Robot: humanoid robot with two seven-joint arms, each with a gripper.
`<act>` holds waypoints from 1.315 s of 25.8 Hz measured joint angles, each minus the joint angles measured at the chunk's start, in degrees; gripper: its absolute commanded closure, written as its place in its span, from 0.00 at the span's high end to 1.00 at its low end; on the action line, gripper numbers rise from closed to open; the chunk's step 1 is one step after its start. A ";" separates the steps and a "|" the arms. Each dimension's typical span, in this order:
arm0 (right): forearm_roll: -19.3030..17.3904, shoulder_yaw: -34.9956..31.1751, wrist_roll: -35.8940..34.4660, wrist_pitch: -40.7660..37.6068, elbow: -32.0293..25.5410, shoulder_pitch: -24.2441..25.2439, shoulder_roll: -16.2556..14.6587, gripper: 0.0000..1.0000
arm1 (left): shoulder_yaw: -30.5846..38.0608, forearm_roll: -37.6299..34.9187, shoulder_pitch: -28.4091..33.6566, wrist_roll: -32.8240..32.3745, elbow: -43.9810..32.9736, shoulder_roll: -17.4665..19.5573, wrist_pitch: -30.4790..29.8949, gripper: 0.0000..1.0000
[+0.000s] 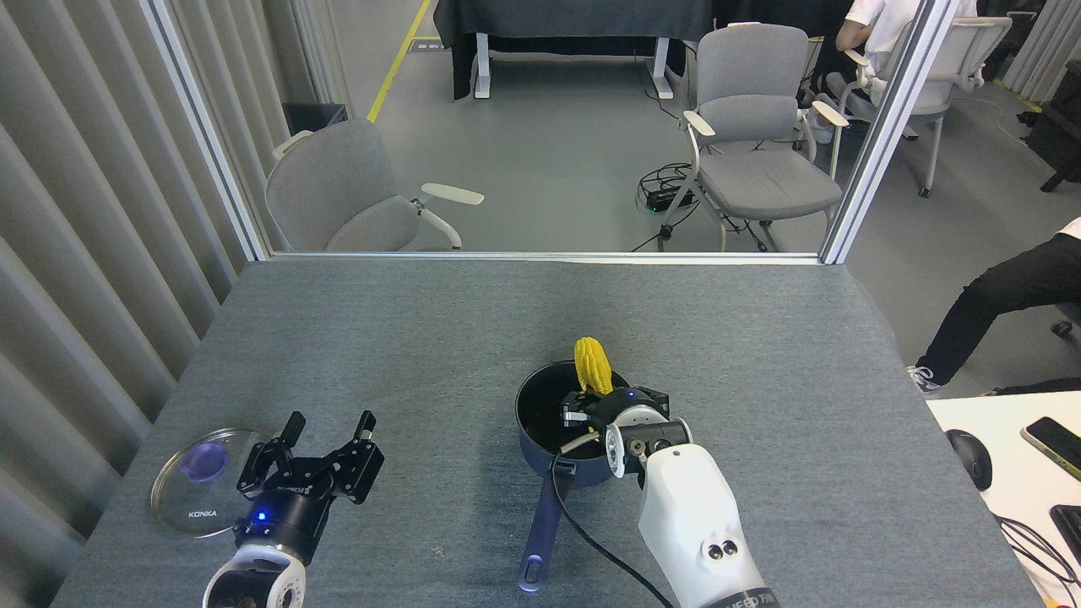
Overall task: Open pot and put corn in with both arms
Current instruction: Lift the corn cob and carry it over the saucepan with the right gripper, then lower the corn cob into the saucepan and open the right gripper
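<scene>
Pots: one pot [540, 422], dark navy with a black inside, stood open on the grey table [473, 321]; its single lavender-blue handle [545, 528] ran toward the near edge, beside the right arm's white forearm.
Corn: one yellow corn [593, 365] cob was pinched at its lower end by the right gripper [583, 408], with most of its length sticking up and away past the fingertips, over the pot's far rim.
Right gripper: its two black fingers were closed on the cob and sat above the pot's opening, just inside the right part of the rim; a blue light showed on its body.
Left gripper: the left gripper [325, 431] had its two fingers [291, 429] spread wide with nothing between them, and it hung over the table well left of the pot.
Lids: one round glass lid [198, 490] lay flat on the table, just left of the left fingertips and partly behind that gripper's body, well apart from the pot.
Arms: two, each with a single gripper.
Cables: one black cable [591, 540] curved from behind the right fingers down along the forearm.
Chairs beyond the glass: three grey office chairs [752, 127] stood on the floor past the table's far edge.
People: one person's dark-trousered leg [996, 304] showed at the right edge.
</scene>
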 measured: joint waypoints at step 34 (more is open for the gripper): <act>-0.66 -0.08 -5.58 -0.19 2.49 -0.91 1.72 0.99 | 0.09 0.00 -0.24 -0.07 -0.14 0.00 0.17 0.98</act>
